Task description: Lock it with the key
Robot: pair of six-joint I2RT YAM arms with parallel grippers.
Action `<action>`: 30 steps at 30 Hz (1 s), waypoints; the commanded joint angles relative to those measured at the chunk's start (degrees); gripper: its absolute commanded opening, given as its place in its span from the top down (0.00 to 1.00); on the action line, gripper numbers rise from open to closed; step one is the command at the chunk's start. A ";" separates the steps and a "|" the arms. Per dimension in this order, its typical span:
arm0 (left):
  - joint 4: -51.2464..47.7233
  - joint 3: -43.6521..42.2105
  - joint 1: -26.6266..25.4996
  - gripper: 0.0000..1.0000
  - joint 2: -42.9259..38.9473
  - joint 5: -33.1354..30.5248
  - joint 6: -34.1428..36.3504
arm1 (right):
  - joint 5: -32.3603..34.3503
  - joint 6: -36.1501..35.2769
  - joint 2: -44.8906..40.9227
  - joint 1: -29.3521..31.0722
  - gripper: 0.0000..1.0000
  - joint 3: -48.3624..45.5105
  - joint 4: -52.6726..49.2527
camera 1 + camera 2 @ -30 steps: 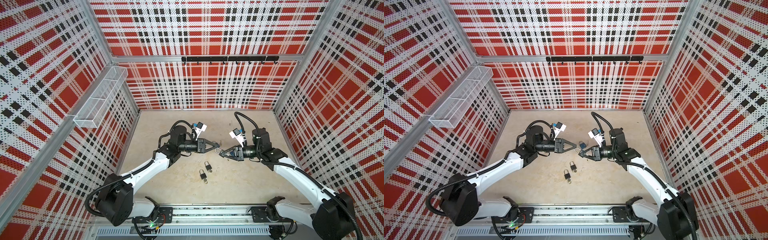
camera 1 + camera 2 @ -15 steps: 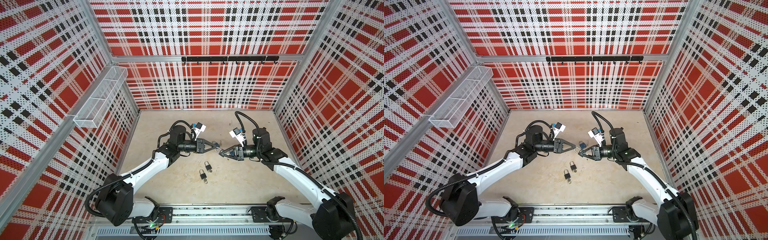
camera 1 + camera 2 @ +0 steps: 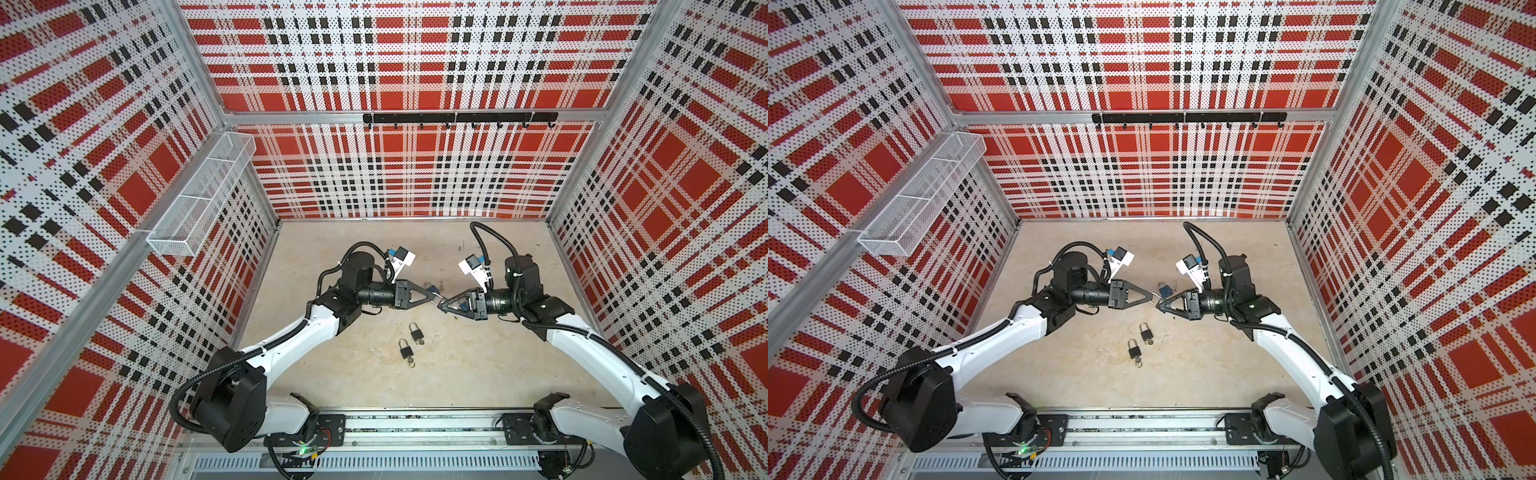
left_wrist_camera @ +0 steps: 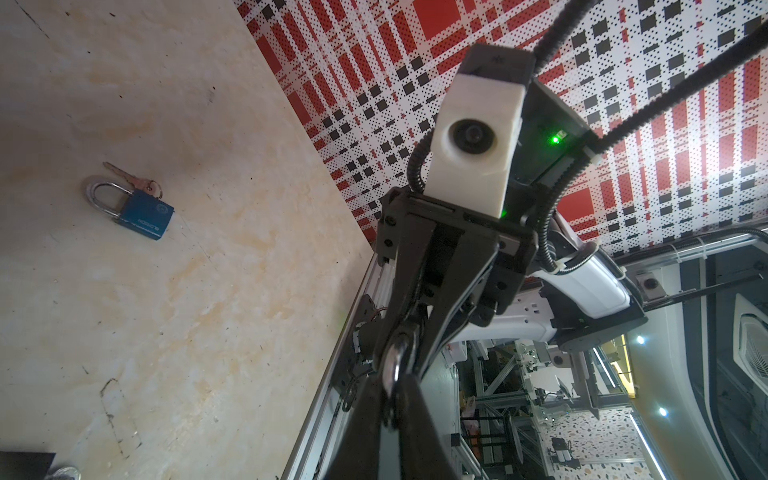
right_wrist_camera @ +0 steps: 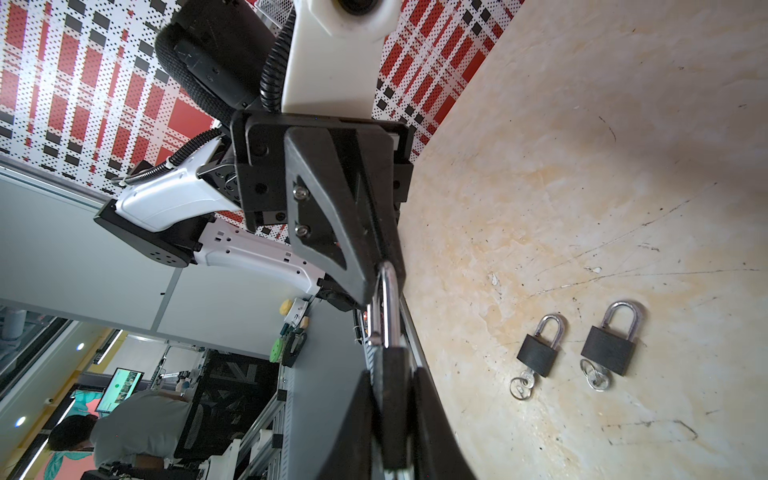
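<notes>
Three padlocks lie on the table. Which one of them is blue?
The blue padlock, lying alone with keys by its shackle. The two black padlocks lie side by side, apart from it.

The scuffed beige tabletop (image 3: 478,374) carries an upper black padlock (image 3: 414,332) and a lower black padlock (image 3: 404,349), close together just below frame centre, each with a key (image 5: 525,377) at its base. A blue padlock (image 3: 1165,290) lies just above the black pair.

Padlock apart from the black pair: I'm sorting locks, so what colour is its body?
The padlock is blue, clearest in the left wrist view.
</notes>
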 commanded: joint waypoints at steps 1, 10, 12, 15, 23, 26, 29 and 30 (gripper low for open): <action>-0.11 0.21 -0.51 0.94 0.25 1.49 0.57 | -1.57 1.85 0.47 -0.23 1.00 1.72 4.61; -0.20 -0.14 -0.79 1.00 1.14 0.51 1.11 | -4.86 9.86 -0.29 -0.23 1.00 -0.25 13.71; -0.20 -0.02 -0.97 1.00 1.27 0.27 1.15 | -5.24 11.11 -0.55 -0.23 1.00 -0.66 15.07; -0.24 0.35 -1.49 1.00 1.43 -0.10 1.28 | -5.02 12.75 -0.82 -0.23 1.00 -1.46 16.87; -0.22 0.66 -2.80 1.00 1.67 -0.64 0.41 | -2.58 13.66 -0.22 -0.25 1.00 -1.67 18.83; -0.20 0.47 -3.30 1.00 1.43 -0.71 -0.04 | -1.21 13.80 0.01 -0.28 1.00 -1.58 19.42; -0.20 0.30 -4.09 1.00 1.17 -0.93 -0.11 | -0.42 13.57 0.39 -0.22 1.00 -1.43 19.60; -0.20 0.19 -4.30 1.00 1.12 -1.10 -0.14 | -0.15 13.58 0.58 -0.26 1.00 -1.42 19.72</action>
